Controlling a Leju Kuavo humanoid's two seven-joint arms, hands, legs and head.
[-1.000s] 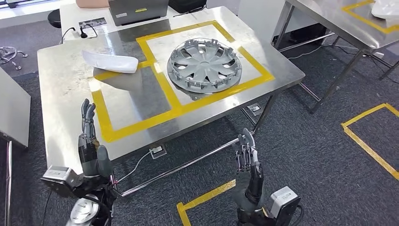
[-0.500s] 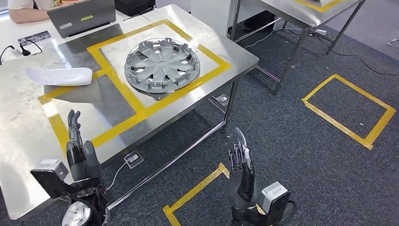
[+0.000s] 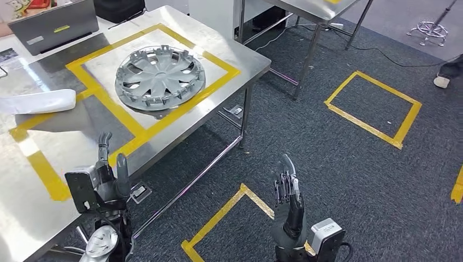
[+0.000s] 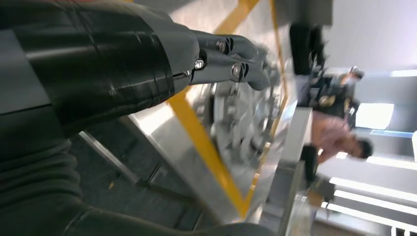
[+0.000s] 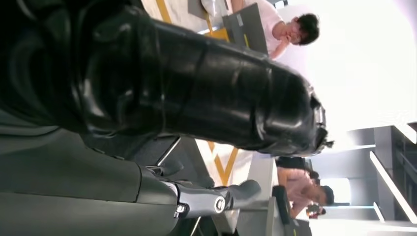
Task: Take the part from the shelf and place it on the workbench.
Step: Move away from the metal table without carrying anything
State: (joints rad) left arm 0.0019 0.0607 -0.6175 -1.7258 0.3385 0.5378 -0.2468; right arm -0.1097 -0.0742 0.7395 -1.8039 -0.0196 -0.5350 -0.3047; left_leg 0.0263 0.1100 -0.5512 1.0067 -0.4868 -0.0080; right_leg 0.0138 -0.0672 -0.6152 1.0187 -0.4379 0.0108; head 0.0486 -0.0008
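Observation:
A silver hubcap (image 3: 159,77) lies inside a yellow-taped square on the steel workbench (image 3: 229,46). A white curved part (image 3: 35,101) rests on the bench's left side. My left hand (image 3: 107,176) stands upright over the bench's near edge, fingers apart, holding nothing. My right hand (image 3: 288,197) is raised over the carpet, right of the bench, fingers straight and empty. In the left wrist view the hand (image 4: 147,64) points toward the blurred hubcap (image 4: 241,118). The right wrist view has the right hand (image 5: 196,98) close up, nothing in it.
A laptop (image 3: 52,24) sits at the bench's far side. A second steel table (image 3: 306,8) stands behind. Yellow tape outlines (image 3: 374,106) mark the dark carpet, one (image 3: 229,218) by my right hand. A person's shoe (image 3: 445,80) and a chair base (image 3: 431,27) are at far right.
The whole scene has slid left in the picture: the camera has turned right, away from the bench. Both hands stay raised and empty.

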